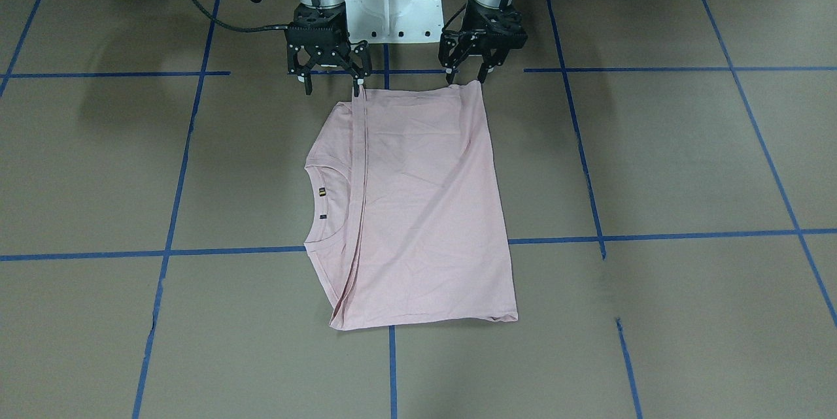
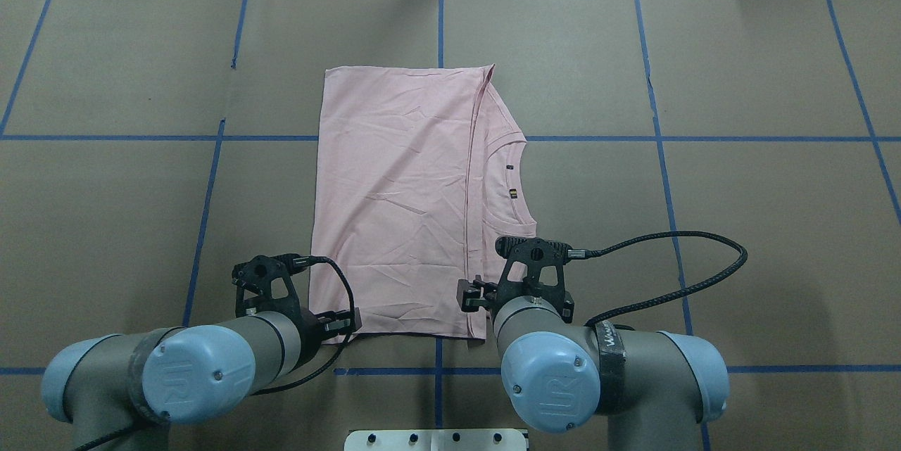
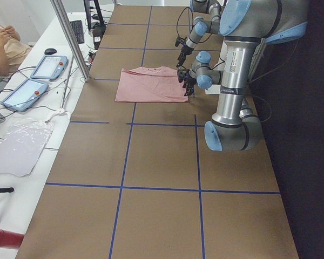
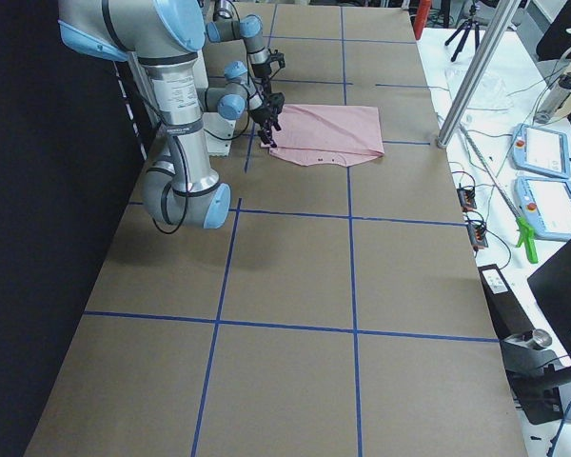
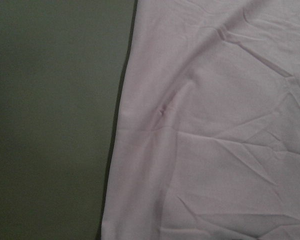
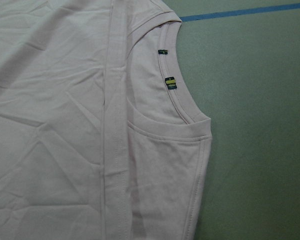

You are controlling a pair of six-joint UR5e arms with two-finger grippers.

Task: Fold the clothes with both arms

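Lying folded, T-shirt (image 2: 401, 198) points lengthwise toward table's (image 2: 739, 191) far edge, neckline (image 2: 519, 183) rightward

Neck label (image 6: 170, 83) lettering too small to read. Overhead: left arm (image 2: 211, 359), right arm (image 2: 563, 366) cover T-shirt (image 2: 394, 191) near corners.

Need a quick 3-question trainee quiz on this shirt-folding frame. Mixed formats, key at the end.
1. True or false: the T-shirt lies fully spread out, both sleeves showing.
2. The neckline points toward: A) the robot's right, B) the robot's left, C) the robot's base.
3. Along which shirt edge do the left gripper and right gripper stand?
Key: 1 false, it is folded over; 2 A; 3 the edge nearest the robot's base.
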